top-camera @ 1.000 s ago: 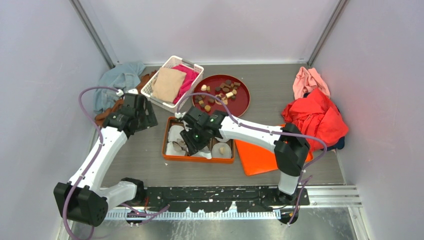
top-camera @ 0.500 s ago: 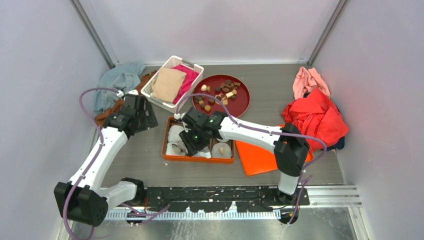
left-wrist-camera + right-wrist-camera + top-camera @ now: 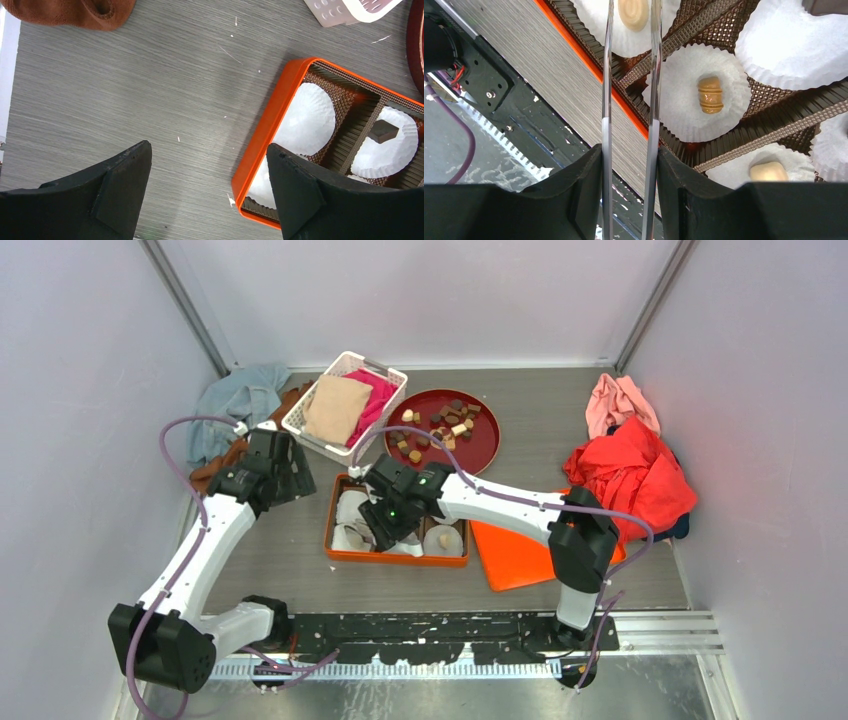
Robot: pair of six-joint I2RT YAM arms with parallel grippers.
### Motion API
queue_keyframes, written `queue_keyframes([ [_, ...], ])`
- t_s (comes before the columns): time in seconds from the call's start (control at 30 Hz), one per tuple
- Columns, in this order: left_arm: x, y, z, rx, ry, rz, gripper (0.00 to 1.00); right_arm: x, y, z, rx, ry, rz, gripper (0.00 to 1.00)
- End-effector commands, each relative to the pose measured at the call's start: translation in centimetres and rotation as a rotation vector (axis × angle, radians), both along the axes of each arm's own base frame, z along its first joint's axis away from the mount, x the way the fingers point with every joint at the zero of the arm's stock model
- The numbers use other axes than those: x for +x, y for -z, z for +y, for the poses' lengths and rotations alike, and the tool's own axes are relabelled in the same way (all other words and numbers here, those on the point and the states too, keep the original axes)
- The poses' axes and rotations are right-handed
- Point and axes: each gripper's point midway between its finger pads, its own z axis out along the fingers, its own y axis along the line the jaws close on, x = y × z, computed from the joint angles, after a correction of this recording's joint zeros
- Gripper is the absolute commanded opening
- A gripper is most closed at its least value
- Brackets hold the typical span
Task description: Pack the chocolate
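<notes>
Chocolate pieces [image 3: 443, 428], dark, tan and cream, lie on a round red plate [image 3: 487, 450]. An orange box [image 3: 331, 525] with a brown grid holds white paper cups. Some cups hold chocolate: a cream round [image 3: 633, 12], a ridged caramel piece [image 3: 711, 94], a cream piece [image 3: 769, 171] and a dark square [image 3: 384, 131]. My right gripper [image 3: 629, 150] is part open around metal tweezers [image 3: 606, 75], over the box's near row [image 3: 385, 522]. The tweezer arms stand apart with nothing gripped; their tips run out of frame past the cream round. My left gripper [image 3: 208, 147] is open and empty beside the box's left edge [image 3: 265, 130].
A white basket [image 3: 345, 400] with tan and pink cloth stands behind the box. An orange lid [image 3: 515, 550] lies right of the box. Red and pink clothes [image 3: 630, 465] are piled at the right; grey and brown cloth [image 3: 240, 395] at the back left.
</notes>
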Motion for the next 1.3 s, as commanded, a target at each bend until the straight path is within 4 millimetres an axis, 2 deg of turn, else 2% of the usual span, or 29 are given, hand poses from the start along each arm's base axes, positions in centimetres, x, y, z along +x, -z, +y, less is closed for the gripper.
queue_keyframes([
  [0.0,0.6,-0.5,0.0,-0.012,-0.007,-0.032,0.85,1.0,-5.6,1.4,0.124,-0.004,-0.104,0.46],
  [0.23,0.5,-0.5,0.0,-0.009,-0.005,-0.030,0.85,1.3,-7.1,1.6,0.153,-0.004,-0.132,0.44],
  [0.3,0.5,-0.5,0.0,-0.009,-0.003,-0.029,0.85,1.5,-7.4,1.7,0.158,-0.003,-0.144,0.33],
  [0.37,0.6,-0.4,0.0,-0.008,-0.004,-0.024,0.85,1.7,-7.7,1.8,0.163,-0.001,-0.156,0.26],
  [0.47,0.7,-0.5,-0.1,-0.011,0.001,-0.022,0.85,2.0,-8.0,1.7,0.160,-0.001,-0.174,0.23],
  [0.6,0.8,-0.6,-0.2,-0.014,0.004,-0.023,0.85,3.7,-8.8,0.8,0.152,0.046,-0.233,0.21],
  [0.73,0.9,-0.7,-0.3,-0.019,0.006,-0.025,0.85,8.9,-9.8,-3.4,0.103,0.236,-0.334,0.21],
  [0.87,1.0,-0.4,-1.1,-0.043,0.037,-0.009,0.84,15.1,-10.1,-10.0,0.057,0.530,-0.391,0.24],
  [0.93,1.1,-0.4,-2.4,-0.083,0.109,0.003,0.77,17.1,-9.5,-13.2,0.016,0.636,-0.398,0.26],
  [1.0,1.2,-0.3,-4.1,-0.129,0.200,0.005,0.76,18.4,-8.7,-15.9,-0.036,0.711,-0.388,0.27],
  [1.1,0.8,0.1,-6.5,-0.157,0.309,0.037,0.78,19.8,-7.4,-18.8,-0.076,0.782,-0.374,0.29],
  [1.17,0.6,0.3,-7.8,-0.146,0.366,0.058,0.80,20.4,-7.0,-19.6,-0.070,0.803,-0.365,0.31],
  [1.27,0.4,0.4,-8.9,-0.142,0.403,0.067,0.81,20.9,-6.1,-19.8,-0.073,0.796,-0.350,0.33],
])
